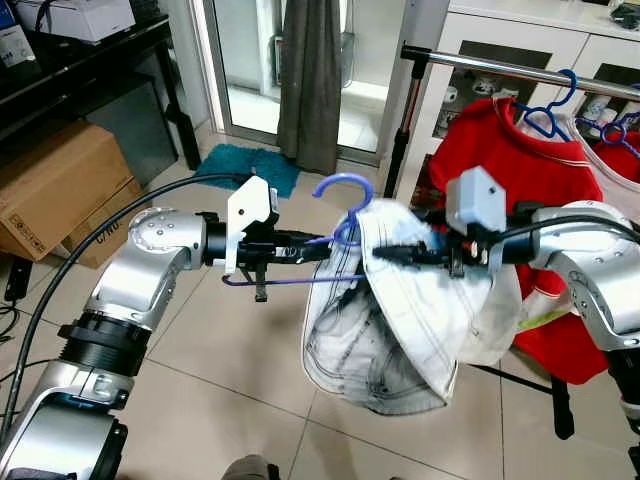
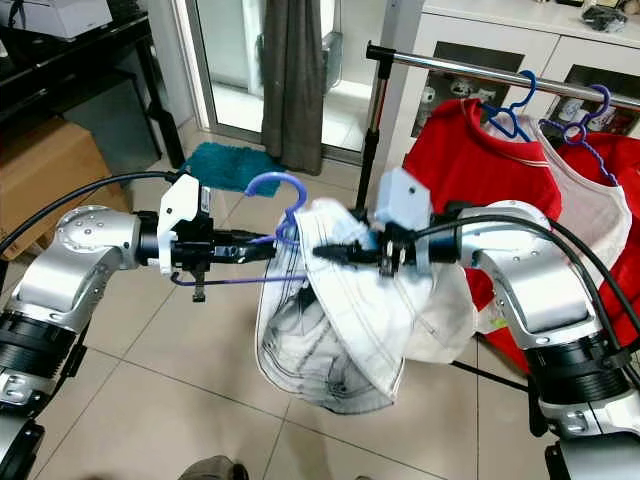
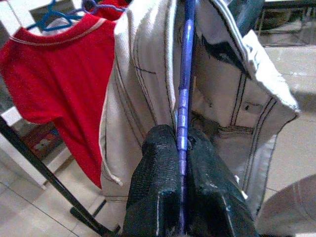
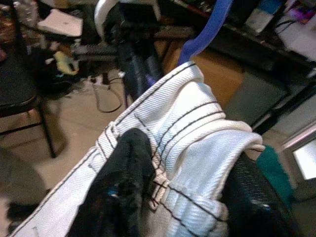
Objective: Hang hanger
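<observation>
Purple hanger [image 1: 345, 200] pinched at bar by left pincer [image 1: 300, 247]; white jeans [image 1: 400, 320] clamped in right pincer [image 1: 395, 252]. Hook to be kept upright, lifted over rail [image 1: 520, 70] beside red shirt [image 1: 520, 170]; jeans support to be maintained.

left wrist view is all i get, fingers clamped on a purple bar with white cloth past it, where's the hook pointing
Observer: The purple hanger's hook curves upward, above the white garment.
Operator: is the other arm on it too
Observer: Yes, the right gripper is pinching the garment's thick hem from the opposite side, facing the left gripper.
Operator: how's the rail placed
Observer: The metal rail lies beyond the right arm, higher than the hook.
Operator: any room on it
Observer: A red shirt on a blue hanger hangs there; bare rail shows towards the stand's upright.
</observation>
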### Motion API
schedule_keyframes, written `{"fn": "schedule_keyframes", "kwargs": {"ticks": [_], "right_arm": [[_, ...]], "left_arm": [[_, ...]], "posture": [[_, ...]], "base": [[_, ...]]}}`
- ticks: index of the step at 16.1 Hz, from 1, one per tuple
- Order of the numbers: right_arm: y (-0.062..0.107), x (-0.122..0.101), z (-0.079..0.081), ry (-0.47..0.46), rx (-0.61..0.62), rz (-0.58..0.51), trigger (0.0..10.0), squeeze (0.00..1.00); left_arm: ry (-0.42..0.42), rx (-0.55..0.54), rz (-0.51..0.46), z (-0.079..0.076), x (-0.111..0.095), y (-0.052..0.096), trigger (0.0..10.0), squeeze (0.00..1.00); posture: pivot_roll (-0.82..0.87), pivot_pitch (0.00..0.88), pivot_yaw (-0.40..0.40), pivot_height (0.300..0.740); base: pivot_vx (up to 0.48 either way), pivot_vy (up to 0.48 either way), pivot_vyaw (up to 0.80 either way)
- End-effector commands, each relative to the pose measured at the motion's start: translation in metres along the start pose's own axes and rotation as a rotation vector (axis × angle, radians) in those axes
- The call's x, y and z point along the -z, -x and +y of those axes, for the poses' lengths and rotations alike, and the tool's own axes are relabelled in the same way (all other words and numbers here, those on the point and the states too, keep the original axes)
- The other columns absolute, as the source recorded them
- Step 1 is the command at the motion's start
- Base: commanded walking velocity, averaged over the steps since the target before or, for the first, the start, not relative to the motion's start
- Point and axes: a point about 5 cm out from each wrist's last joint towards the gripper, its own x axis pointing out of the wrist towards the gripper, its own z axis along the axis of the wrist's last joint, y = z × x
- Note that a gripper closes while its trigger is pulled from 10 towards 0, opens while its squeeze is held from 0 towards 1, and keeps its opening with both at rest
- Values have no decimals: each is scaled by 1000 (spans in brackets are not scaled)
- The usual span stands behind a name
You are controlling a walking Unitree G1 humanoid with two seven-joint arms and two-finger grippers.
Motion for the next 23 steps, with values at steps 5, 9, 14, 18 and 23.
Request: {"fn": "schedule_keyframes", "kwargs": {"ticks": [5, 9, 14, 18, 23], "right_arm": [[4, -12, -9, 61, 56, -43, 10000, 1000], [1, -9, -8, 110, 14, 15, 10000, 1000], [1, -7, -13, 221, 15, 138, 10000, 1000], [2, -7, -16, 291, -8, 198, 10000, 1000], [13, -16, -20, 277, 26, 150, 10000, 1000]], "left_arm": [[-62, -72, -28, 7, -8, -8, 0, 0], [-99, -47, -4, 5, -7, -11, 0, 0], [-141, -20, 39, 2, -3, -12, 0, 0], [-178, -6, 59, 1, -3, -15, 0, 0], [-146, -107, 27, 8, -1, -15, 0, 0]], "posture": [[-72, 0, -1, 740], [-71, 0, -1, 740], [-70, 0, -12, 740], [-72, 0, -19, 740], [-77, 0, -10, 740]], "base": [[0, 0, 0], [0, 0, 0], [0, 0, 0], [0, 0, 0], [0, 0, 0]]}}
